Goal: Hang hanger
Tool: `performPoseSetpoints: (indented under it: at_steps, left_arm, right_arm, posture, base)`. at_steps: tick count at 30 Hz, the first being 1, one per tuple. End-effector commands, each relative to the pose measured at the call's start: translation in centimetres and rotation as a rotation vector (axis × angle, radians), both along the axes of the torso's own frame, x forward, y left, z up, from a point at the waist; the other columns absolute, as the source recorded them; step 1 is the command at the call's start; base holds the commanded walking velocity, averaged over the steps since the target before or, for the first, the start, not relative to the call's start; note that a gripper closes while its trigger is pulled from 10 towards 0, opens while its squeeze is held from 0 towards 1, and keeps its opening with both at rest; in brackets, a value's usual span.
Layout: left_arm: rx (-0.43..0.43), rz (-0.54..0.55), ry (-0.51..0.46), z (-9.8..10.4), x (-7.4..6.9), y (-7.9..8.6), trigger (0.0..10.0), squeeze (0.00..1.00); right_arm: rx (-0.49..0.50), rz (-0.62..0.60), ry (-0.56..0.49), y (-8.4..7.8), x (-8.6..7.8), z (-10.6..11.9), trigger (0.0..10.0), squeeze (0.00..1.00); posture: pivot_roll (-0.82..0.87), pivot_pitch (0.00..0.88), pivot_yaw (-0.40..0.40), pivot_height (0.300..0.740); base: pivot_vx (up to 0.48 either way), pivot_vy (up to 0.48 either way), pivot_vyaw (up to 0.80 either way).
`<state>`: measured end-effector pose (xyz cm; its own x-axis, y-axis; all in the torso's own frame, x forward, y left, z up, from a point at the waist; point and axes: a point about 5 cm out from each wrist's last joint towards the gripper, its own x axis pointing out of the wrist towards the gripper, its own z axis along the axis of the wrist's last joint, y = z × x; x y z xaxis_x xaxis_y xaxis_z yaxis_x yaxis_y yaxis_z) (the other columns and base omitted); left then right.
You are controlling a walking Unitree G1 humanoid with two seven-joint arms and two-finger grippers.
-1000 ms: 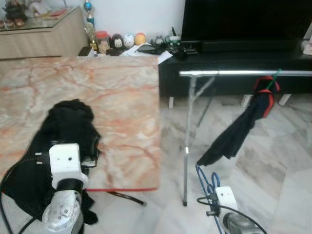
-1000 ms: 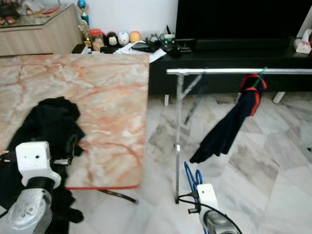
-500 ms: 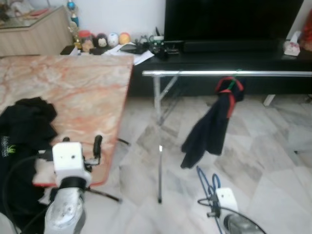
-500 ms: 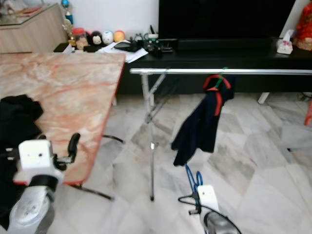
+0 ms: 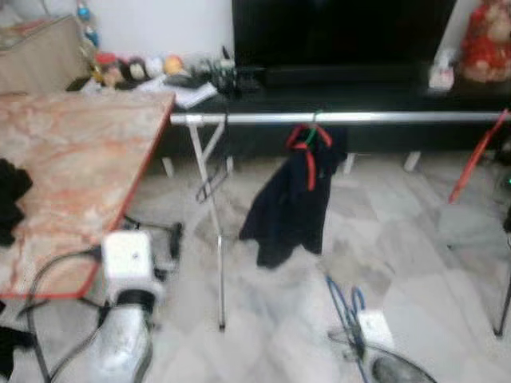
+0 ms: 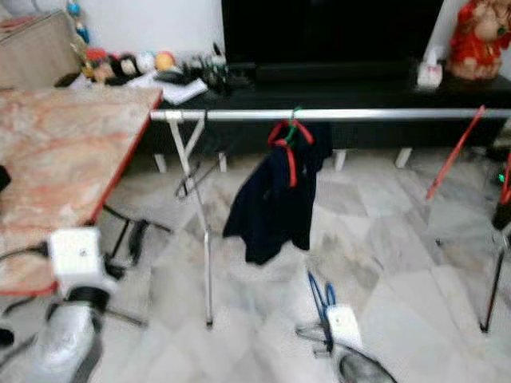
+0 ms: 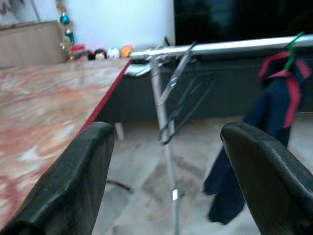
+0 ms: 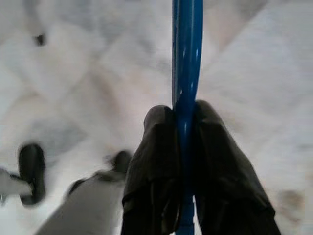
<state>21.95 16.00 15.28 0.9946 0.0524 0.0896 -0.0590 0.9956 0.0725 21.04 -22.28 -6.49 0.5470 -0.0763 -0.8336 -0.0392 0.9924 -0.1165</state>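
A blue hanger (image 5: 345, 306) is high over the floor at the front right, and my right gripper (image 8: 182, 115) is shut on its bar. Ahead, a silver clothes rail (image 5: 343, 118) runs across the view. A dark garment (image 5: 291, 195) hangs from it on a green hanger (image 6: 292, 126). My left gripper (image 7: 166, 132) stands open with nothing in it, beside the table's red edge and pointing toward the rail's leg (image 7: 168, 147).
A marble table (image 5: 72, 159) stands at the left with black clothes (image 5: 8, 191) on it. A black TV stand (image 5: 359, 84) lies behind the rail. A red hanger on the rail and a dark stand leg (image 6: 493, 279) are at the right. The floor is marble tile.
The camera has swung to the right, so the table slid left and the rail with the garment came to the centre. The right gripper still holds the blue hanger.
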Motion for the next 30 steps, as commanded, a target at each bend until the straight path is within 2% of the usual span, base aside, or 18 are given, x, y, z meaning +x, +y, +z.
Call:
performPoseSetpoints:
  at_steps: [1, 30]
  left_arm:
    - [0.021, 0.014, -0.001, 0.07, -0.02, 0.47, 10.0, 0.0]
    - [0.031, -0.008, 0.013, -0.06, 0.25, 0.05, 10.0, 0.0]
  right_arm:
    - [0.021, 0.003, -0.024, 0.75, 0.62, 0.21, 10.0, 0.0]
    - [0.024, -0.01, -0.04, 0.75, 0.88, 0.37, 10.0, 0.0]
  posture:
    - [-0.02, 0.0, 0.019, 0.74]
    - [-0.02, 0.0, 0.016, 0.74]
  base:
    - [0.0, -0.48, 0.0]
    - [0.0, -0.469, 0.0]
